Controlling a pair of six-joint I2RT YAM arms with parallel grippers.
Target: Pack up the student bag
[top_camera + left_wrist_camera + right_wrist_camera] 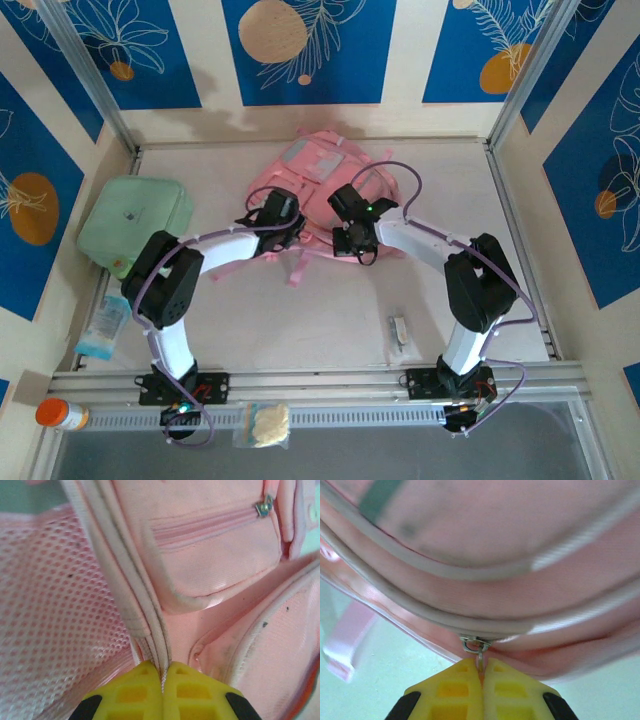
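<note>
The student bag (325,170) lies on the tabletop (300,320) just beyond both hands, touching their fingertips. From overhead I cannot make out the grips, but the wrist cameras show them. The left hand (162,680) is clenched on the bag's grey trim (142,615), with a mesh panel (55,610) to its left and a zipped pocket (220,555) ahead to its right. The right hand (481,672) is pinched on a metal zip pull (476,646). From above I count one bag, two hands, one mint-green case (135,225) well left of the left hand, one orange-capped bottle (62,413), and one small white object (399,330) on the base side of the right hand.
</note>
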